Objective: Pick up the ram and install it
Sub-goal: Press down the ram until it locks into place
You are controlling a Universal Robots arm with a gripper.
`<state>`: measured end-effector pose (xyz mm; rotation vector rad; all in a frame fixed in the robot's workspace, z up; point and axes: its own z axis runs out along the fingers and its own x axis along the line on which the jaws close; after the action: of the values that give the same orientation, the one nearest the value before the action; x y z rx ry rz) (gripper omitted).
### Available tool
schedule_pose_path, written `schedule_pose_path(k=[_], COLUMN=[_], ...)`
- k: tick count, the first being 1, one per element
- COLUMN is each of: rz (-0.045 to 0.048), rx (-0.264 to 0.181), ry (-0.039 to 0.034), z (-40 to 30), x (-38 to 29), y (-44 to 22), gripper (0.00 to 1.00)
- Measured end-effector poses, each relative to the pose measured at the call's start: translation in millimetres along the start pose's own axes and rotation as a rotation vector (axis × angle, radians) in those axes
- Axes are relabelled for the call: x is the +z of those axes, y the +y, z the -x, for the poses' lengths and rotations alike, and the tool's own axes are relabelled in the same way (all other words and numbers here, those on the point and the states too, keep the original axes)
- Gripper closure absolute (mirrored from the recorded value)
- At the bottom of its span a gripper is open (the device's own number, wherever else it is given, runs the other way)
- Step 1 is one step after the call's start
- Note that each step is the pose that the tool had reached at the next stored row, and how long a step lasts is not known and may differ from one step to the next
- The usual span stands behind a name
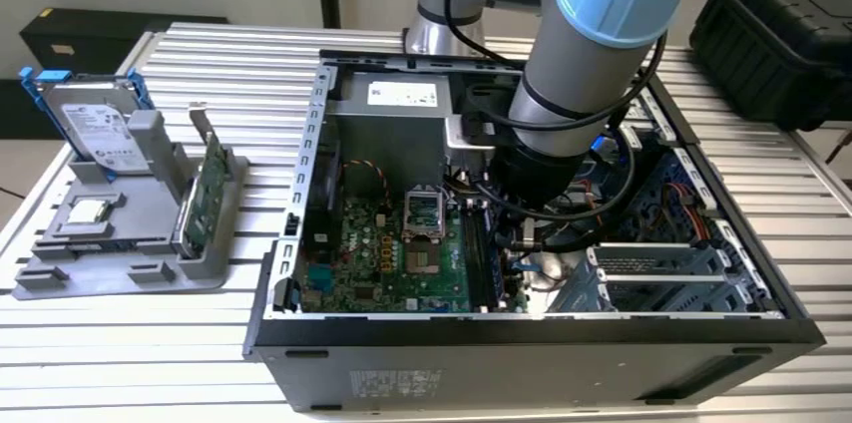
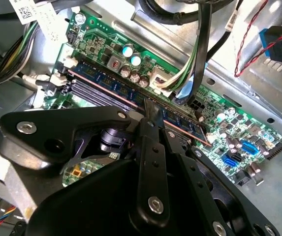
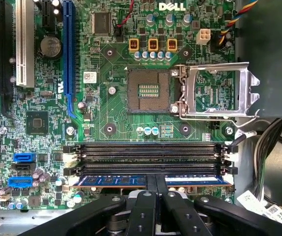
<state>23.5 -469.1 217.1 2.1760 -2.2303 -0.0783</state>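
Note:
The ram [image 3: 126, 180] is a thin blue stick with black chips, sitting along the memory slot nearest the motherboard's edge, inside the open computer case [image 1: 533, 338]. In the second wrist view the ram [image 2: 109, 84] runs slantwise in its slot between white end clips. My gripper [image 3: 156, 184] is shut, its two black fingers side by side, with the tips resting on the ram's top edge near its middle. The same gripper [image 2: 153, 112] touches the stick from above. In the exterior view the arm [image 1: 573, 114] reaches down into the case.
Empty memory slots [image 3: 150, 150] lie beside the ram. The CPU socket [image 3: 148, 91] stands open with its metal bracket [image 3: 219, 93] lifted. Cable bundles [image 2: 195, 59] hang close to the gripper. Outside the case, a grey holder [image 1: 120, 243] carries a hard drive [image 1: 100, 129] and a green card [image 1: 203, 199].

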Motion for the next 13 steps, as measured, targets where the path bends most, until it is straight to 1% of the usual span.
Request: schedule_pose_path(k=[1, 2, 3, 6, 13], rz=[0.0001, 0.0000, -0.0006, 0.0002, 0.0003], rx=[0.000, 0.000, 0.000, 0.000, 0.000], ry=[0.0004, 0.0005, -0.0032, -0.0010, -0.0008], z=[0.1, 0.3, 0.6, 0.4, 0.9], x=[-0.3, -2.3, -4.9, -19.0, -51.0], y=[0.0, 0.1, 0.2, 1.0, 2.7], gripper=[1.00, 1.00, 1.00, 1.00, 1.00])
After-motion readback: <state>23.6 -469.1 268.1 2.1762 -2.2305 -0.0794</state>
